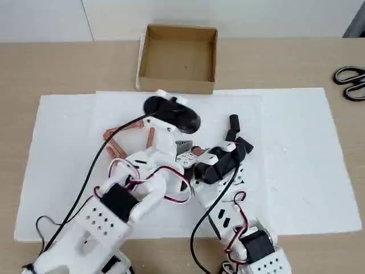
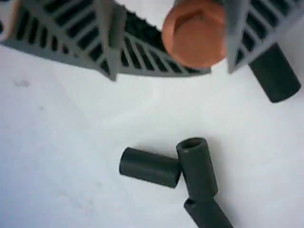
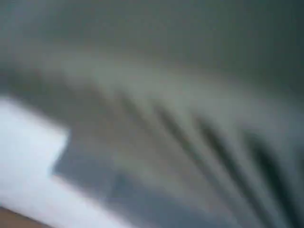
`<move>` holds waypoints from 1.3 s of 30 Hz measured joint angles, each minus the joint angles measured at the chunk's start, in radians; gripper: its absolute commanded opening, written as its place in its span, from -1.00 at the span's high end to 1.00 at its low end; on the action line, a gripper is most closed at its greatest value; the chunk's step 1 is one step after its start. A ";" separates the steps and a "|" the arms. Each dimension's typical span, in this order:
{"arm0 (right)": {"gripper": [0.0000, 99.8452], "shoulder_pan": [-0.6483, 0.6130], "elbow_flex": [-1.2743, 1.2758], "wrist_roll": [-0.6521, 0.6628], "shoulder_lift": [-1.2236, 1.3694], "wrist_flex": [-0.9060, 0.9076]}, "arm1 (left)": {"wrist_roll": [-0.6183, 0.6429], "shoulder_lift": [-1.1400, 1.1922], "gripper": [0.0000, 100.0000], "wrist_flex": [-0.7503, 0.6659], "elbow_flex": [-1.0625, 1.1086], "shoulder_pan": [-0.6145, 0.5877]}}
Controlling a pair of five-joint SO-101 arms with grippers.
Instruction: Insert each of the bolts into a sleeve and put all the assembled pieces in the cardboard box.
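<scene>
**Bolt held, sleeve comes next**

The cardboard box sits at the far side. The left claw is open around an orange bolt that the right claw holds in the middle, black sleeves close by. Next, I think, the bolt must line up with a sleeve's hole.

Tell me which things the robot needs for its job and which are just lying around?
For the job: loose bolts, gripped bolt, black sleeves, cardboard box.
Just lying about: scissors, white sheet underneath.
</scene>
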 measured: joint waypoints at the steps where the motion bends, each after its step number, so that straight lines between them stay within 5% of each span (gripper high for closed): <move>1: 0.99 0.000 0.000 0.000 0.000 0.000 | 0.000 -0.020 0.71 0.000 0.000 0.000; 7: 0.99 0.000 0.000 0.000 0.000 0.000 | -0.002 -0.094 0.71 0.000 0.011 -0.061; 15: 0.99 -0.002 0.000 0.000 0.000 0.000 | -0.055 -0.245 0.71 0.029 0.071 -0.316; 28: 0.99 0.192 0.000 0.000 0.000 -0.043 | -0.071 -0.796 0.71 0.080 0.358 -1.076; 39: 0.99 0.336 -0.354 0.043 0.244 -0.046 | -0.143 -0.951 0.71 0.081 0.483 -1.134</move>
